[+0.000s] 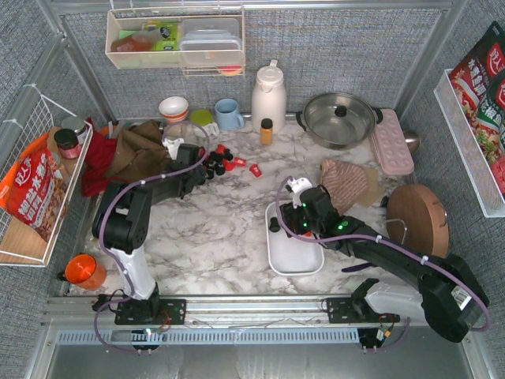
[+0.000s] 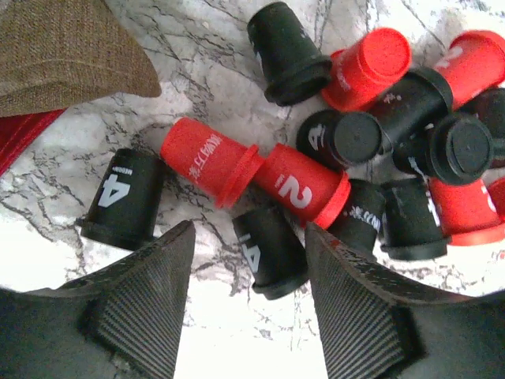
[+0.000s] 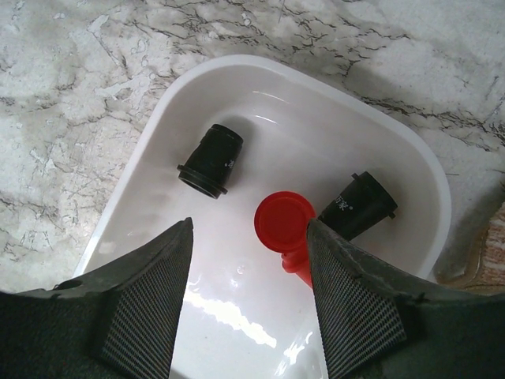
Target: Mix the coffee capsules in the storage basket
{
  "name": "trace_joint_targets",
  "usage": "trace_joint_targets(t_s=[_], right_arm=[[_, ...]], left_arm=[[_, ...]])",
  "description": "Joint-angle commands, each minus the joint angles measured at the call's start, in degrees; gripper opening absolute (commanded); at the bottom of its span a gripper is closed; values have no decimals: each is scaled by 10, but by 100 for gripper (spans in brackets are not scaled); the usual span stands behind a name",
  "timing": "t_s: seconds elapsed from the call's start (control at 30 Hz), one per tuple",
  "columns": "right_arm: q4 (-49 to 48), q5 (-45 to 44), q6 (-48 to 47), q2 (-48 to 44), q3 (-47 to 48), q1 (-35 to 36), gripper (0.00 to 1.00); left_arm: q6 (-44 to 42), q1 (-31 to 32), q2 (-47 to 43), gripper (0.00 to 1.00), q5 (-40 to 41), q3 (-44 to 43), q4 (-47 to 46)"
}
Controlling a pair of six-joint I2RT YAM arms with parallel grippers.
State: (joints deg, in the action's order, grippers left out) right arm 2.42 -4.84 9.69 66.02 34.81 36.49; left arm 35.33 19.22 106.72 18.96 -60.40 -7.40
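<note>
**A:** Marble worktop, grey-veined, carries everything. What sits on the left?

**B:** The left hand hovers low over the loose heap of coffee capsules at the far left-centre of the worktop. Its fingers stand apart and clamp nothing. One black capsule lies on its side right in the gap between them.

**A:** Which way does its long axis run?

**B:** Roughly along the gap, rim towards the wrist, so closing fingers would meet its round flanks. A red capsule marked 2 lies crosswise just beyond it and could get nudged, I'd say.

**A:** And the storage basket?

**B:** It sits to the right, well apart from the heap. The left arm is the nearer one to the heap. The right hand hangs over the basket, fingers apart and empty.

**A:** What do the views add?

**B:** The right wrist view shows a tipped black capsule, a red-topped capsule just beside the right finger, and a second black capsule, all in the basket. The top view hides most of that under the hand. Only the top view shows heap and basket together.
</note>
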Motion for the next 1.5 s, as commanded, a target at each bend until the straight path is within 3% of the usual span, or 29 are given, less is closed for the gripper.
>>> trace_joint_targets(t_s=[0.0, 0.33, 0.53, 0.63, 0.83, 0.97, 1.1, 1.23, 1.47], right_arm=[[-16, 12, -6, 2, 1, 1, 63], [-14, 17, -7, 3, 1, 1, 63], [-28, 37, -11, 2, -3, 1, 63], [-50, 49, -13, -10, -16, 1, 63], [-67, 54, -15, -34, -28, 1, 63], [-69, 62, -7, -45, -26, 0, 63], [-71, 75, 10, -64, -19, 1, 64], [-40, 70, 30, -79, 4, 0, 64], [-7, 87, 70, -77, 52, -2, 63]], left_arm=[[57, -6, 24, 64, -9, -20, 9], [94, -6, 58, 56, -22, -25, 19], [88, -5, 41, 40, -34, -3, 2], [82, -2, 24, 37, -46, 9, -2], [40, 24, -40, 37, -61, 50, -25], [-42, 56, -106, 37, -75, 89, -75], [-163, 96, -183, 40, -147, 174, -222], [-252, 115, -242, 41, -303, 275, -393], [-428, 152, -279, 40, -479, 445, -697]])
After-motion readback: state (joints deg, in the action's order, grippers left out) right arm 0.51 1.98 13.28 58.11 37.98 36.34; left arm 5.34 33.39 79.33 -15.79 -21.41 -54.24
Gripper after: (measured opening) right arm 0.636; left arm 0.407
